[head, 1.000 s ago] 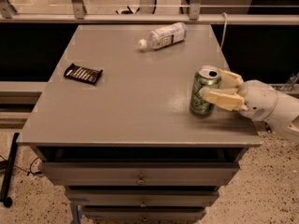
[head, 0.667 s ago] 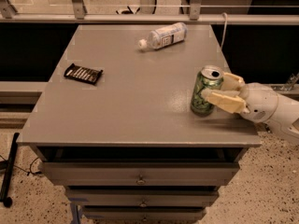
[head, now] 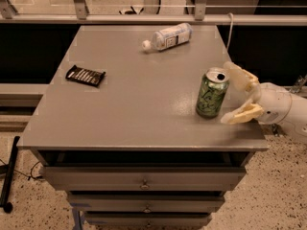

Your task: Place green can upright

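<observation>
One green can (head: pixel 212 94) is standing upright on the grey surface (head: pixel 139 109), toward the right side and nearer the near edge than the far one. Its silver top with the pull tab is facing up.

One end effector (head: pixel 231 95) is reaching in from the right and hovering just beside the can. Its two pale fingers (head: pixel 240 75) are spreading wide, one sitting by the can's rim on the far side and the other lying low by the can's base on the near side. The end effector is released and is not clasping the can. Whether the far finger is brushing the rim cannot be told. The white arm behind it is extending off the right edge of the view.

One clear plastic bottle (head: pixel 167 36) is lying on its side near the far edge, well apart from the can, with its white cap pointing left. One dark flat packet (head: pixel 85 75) is lying on the left part of the surface, also well apart from the can.

Three drawer fronts (head: pixel 144 178) are showing below the near edge of the surface, stacked one under another.
</observation>
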`<state>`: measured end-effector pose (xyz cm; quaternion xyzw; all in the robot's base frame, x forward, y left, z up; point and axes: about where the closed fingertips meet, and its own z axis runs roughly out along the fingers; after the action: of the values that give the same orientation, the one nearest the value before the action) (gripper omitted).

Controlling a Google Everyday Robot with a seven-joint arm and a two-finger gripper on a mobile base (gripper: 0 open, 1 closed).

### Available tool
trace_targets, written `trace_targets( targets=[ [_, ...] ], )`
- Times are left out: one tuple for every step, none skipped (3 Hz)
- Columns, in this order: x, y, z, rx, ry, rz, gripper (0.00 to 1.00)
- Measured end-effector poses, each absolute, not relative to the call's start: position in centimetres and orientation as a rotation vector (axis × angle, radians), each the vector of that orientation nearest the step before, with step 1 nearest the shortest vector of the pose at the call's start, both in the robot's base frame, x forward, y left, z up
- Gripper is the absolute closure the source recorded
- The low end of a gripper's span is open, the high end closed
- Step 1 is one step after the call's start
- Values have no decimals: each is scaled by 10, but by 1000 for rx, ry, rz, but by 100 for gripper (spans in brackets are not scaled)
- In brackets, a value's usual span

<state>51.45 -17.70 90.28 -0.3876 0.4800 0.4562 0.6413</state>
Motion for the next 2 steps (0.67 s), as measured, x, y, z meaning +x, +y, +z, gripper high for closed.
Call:
trace_targets(
  targets=[
    [512, -193, 928, -963, 1131, 981, 0],
    [504, -226, 989, -1113, 1186, 854, 0]
  ],
)
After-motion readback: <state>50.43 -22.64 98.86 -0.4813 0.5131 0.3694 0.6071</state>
